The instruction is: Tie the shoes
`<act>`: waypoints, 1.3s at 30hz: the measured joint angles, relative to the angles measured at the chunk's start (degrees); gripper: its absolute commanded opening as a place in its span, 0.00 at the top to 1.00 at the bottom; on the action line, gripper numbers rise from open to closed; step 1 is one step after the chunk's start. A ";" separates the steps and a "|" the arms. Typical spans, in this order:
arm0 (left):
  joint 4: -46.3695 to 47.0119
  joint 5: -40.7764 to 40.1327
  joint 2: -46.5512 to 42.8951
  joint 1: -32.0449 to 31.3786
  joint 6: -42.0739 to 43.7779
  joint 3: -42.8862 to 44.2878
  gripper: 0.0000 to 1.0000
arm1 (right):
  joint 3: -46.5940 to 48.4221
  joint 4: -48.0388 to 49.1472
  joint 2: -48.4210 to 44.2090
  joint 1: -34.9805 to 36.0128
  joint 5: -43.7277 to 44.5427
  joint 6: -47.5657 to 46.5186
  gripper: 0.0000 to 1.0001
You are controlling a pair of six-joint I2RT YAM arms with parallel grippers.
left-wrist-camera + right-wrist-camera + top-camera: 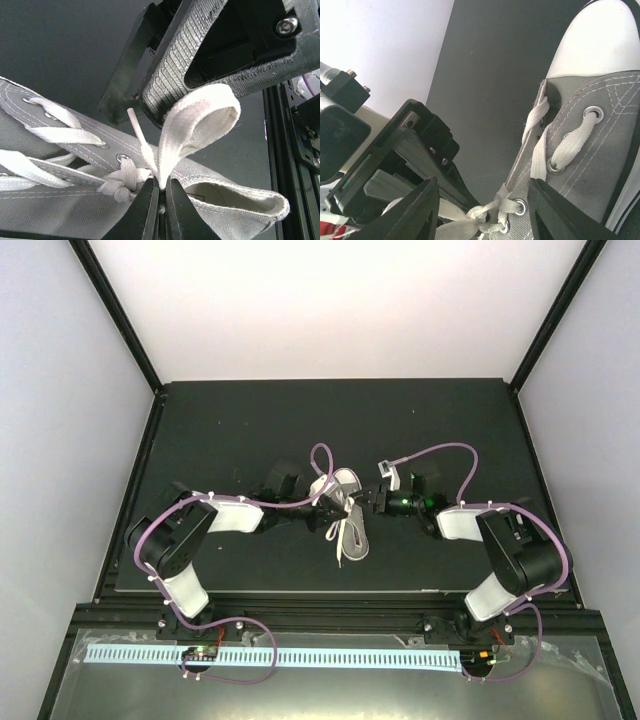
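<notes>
The grey sneaker [350, 530] lies in the middle of the black table [250, 430], between both grippers. The left gripper [161, 187] pinches a white lace loop [200, 115] tight, just beside the knot [120, 182]. The right gripper [484, 190] is spread open around the knot.

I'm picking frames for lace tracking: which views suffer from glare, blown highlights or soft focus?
Top external: the back wall glares white, the sneaker sits small on the dark mat. Left wrist: the lace loop is sharp and evenly lit. Right wrist: the toe cap is blown out, the right pincer's fingers are dark silhouettes.
</notes>
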 measured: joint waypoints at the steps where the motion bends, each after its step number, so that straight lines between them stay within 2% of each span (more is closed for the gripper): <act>1: 0.00 -0.02 0.00 0.00 0.00 0.00 0.99 | 0.00 -0.04 0.00 0.00 -0.07 -0.09 0.53; 12: -0.33 -0.02 0.00 0.00 0.00 0.00 0.98 | 0.00 -0.79 0.02 0.00 -0.26 -1.49 0.81; 19: -0.35 -0.02 0.00 0.00 0.00 0.00 0.98 | 0.00 -0.85 0.04 0.00 -0.28 -1.44 0.88; 24: -0.35 -0.02 0.00 0.00 0.00 0.00 0.98 | 0.00 -0.85 0.11 0.00 -0.28 -1.51 0.98; 25: -0.35 -0.02 0.00 0.00 -0.02 0.00 0.95 | 0.00 -0.83 0.11 0.00 -0.26 -1.55 0.98; 27: -0.39 -0.04 0.00 0.00 -0.04 0.00 0.76 | 0.00 -0.85 0.11 0.00 -0.20 -1.46 0.98; 30: -0.85 -0.04 0.00 -0.04 -0.26 0.09 0.55 | -0.13 -0.96 -0.20 0.00 0.59 -1.46 0.98; 34: -1.44 -1.18 -0.02 -0.04 -1.42 0.02 0.44 | -0.92 -2.49 -3.69 -0.02 3.58 -1.60 0.98; 39: 0.44 -3.76 -2.86 0.37 -4.85 -3.06 0.42 | -1.44 -4.76 -8.31 -1.18 7.26 -2.25 0.98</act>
